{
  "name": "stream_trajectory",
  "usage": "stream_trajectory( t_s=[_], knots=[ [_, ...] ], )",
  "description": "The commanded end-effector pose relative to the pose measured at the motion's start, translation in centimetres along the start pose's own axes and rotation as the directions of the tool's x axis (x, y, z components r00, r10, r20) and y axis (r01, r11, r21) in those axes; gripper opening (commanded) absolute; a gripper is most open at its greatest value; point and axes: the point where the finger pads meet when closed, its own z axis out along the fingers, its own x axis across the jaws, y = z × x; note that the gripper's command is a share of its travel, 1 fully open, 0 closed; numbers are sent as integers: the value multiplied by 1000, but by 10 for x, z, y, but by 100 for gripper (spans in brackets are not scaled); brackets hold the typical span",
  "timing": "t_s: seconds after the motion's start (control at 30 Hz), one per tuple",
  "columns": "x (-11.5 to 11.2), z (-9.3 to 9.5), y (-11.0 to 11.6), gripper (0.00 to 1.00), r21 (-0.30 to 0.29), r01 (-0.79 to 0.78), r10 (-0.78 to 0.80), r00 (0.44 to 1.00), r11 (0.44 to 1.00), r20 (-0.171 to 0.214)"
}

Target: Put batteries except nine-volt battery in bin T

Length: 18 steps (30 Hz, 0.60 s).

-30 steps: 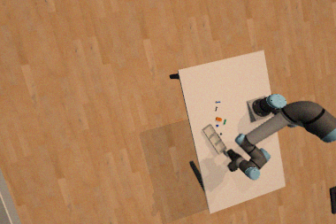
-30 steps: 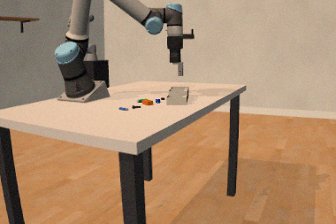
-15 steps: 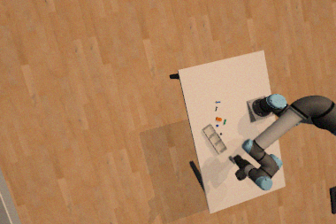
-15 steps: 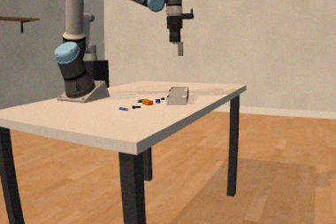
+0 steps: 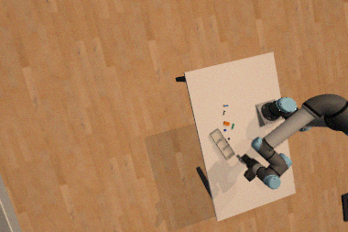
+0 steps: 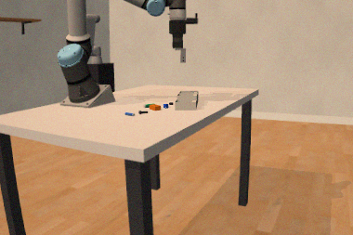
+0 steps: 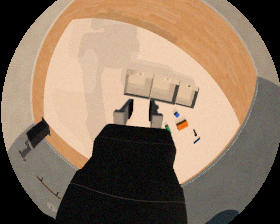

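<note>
My gripper (image 7: 141,105) (image 5: 240,158) (image 6: 181,57) is partly open with nothing between its fingers, high above the table near one end of the bin row. The row of three joined grey bins (image 6: 186,104) (image 7: 152,86) stands on the table; its marks are too small to read. An orange block with a dark part (image 7: 182,125) (image 5: 226,123) (image 6: 155,108), seemingly the nine-volt battery, lies beside the row. Near it lie a green piece (image 7: 168,129) (image 5: 233,126) and a small blue piece (image 7: 176,114) (image 6: 165,106). A slim blue piece (image 7: 196,140) (image 6: 129,114) lies farthest from the bins. No bin contents are clearly seen.
A dark screw-like piece (image 6: 143,112) (image 7: 195,132) lies between the slim blue piece and the orange block. A tiny black piece (image 5: 229,138) (image 6: 171,103) lies close beside the bins. The arm's base stands at the far table edge from the bins.
</note>
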Motion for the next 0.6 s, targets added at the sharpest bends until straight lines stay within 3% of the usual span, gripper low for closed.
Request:
stream_trajectory(
  t_s=[0.0, 0.4, 0.47, 0.5, 0.57],
  knots=[
    [18, 16, 22, 60, 12, 156, -156, 988, 988, 3],
    [69, 67, 92, 60, 4, 466, -466, 885, 885, -2],
    [69, 67, 92, 60, 4, 466, -466, 885, 885, -2],
    [74, 71, 97, 60, 15, 528, -528, 849, 849, -2],
    [82, 79, 109, 60, 18, 536, -536, 844, 844, -1]
  ],
)
